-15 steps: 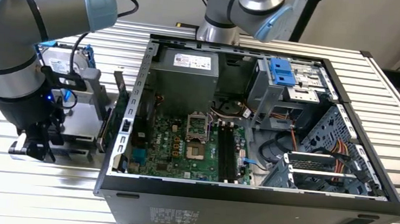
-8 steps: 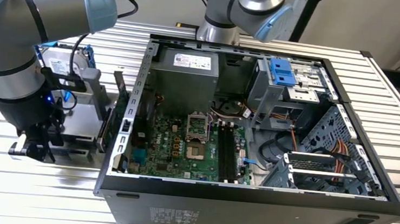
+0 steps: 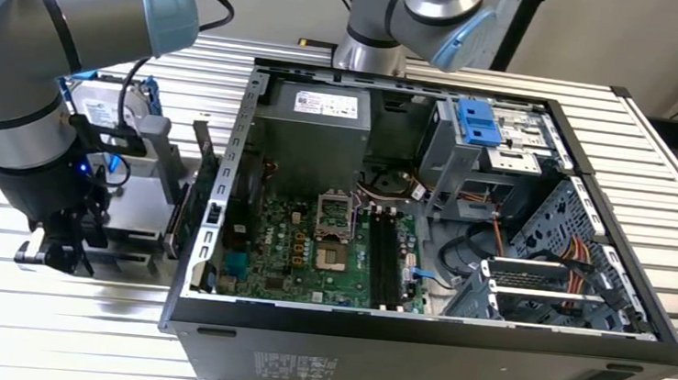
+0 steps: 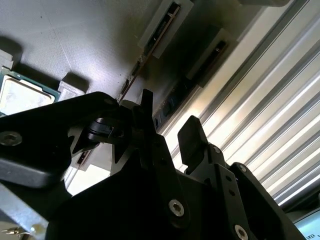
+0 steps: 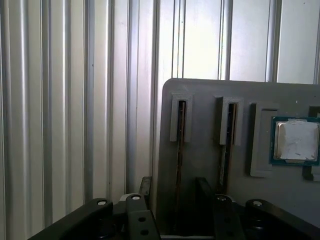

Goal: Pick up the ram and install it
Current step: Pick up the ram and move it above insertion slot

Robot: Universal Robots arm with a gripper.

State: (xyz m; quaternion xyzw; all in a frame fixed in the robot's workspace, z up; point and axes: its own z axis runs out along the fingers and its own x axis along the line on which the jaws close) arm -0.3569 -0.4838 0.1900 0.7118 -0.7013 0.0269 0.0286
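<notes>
ribbed metal table (image 5: 60, 100); grey holder tray (image 5: 205, 95), ram (image 5: 179, 145) standing on edge in its slot; gripper (image 5: 174, 186) above it, fingers apart, one either side of the ram.

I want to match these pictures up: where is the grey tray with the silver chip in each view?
Exterior view: tray at the exterior view's left of the case, beside the arm.
First wrist view: tray just beyond the pincer, with the chip on it.
Second wrist view: tray behind the pincer.
Shared landmark: the ribbed table.
</notes>
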